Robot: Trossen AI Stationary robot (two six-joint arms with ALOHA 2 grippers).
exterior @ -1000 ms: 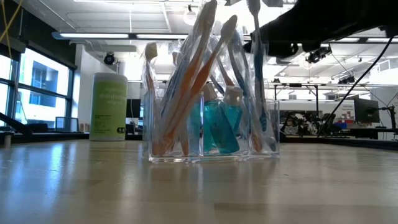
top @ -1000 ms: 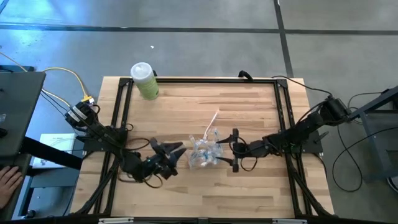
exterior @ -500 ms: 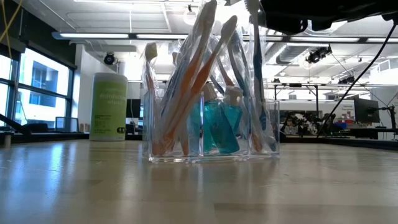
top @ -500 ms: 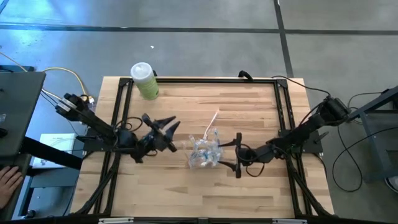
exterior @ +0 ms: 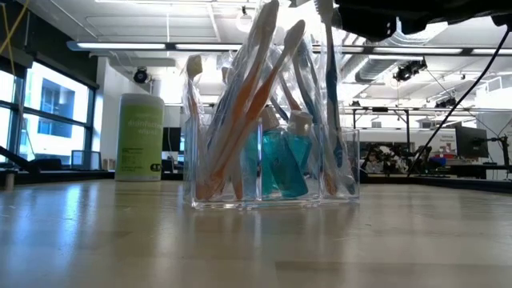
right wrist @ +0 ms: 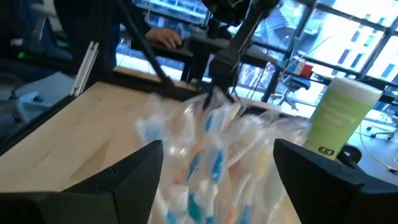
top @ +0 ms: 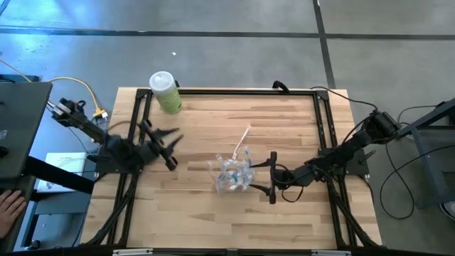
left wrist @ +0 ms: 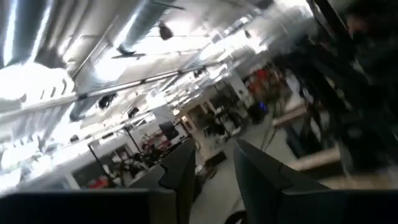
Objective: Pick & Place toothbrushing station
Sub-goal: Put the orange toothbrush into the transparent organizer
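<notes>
The toothbrushing station (top: 233,174) is a clear plastic holder with bagged orange and teal toothbrushes and small teal bottles. It stands on its flat base (exterior: 272,202) mid-table. My right gripper (top: 257,177) hangs open at its right side, level with the brush tops (right wrist: 211,134). One finger shows on each side of the brushes in the right wrist view. My left gripper (top: 165,144) is near the table's left edge, raised and tipped up. It is open with a narrow gap (left wrist: 214,155) and holds nothing. My right gripper comes level from the table's right, its fingers (right wrist: 134,171) standing either side of the bagged brush tops. I cannot tell whether they touch the bag.
A light-green bottle with a white cap (top: 165,91) stands at the far left corner. Black frame rails (top: 138,121) run along the table's left, far and right edges. A person's hand (top: 7,206) rests off the table at the left. The near half of the wooden top is bare.
My left gripper has drawn away from the holder's near left side, going toward the table's left and far edges. It has risen, rolled and tipped upward. My right gripper has risen slightly and turned a little beside the holder. The station has stayed put.
</notes>
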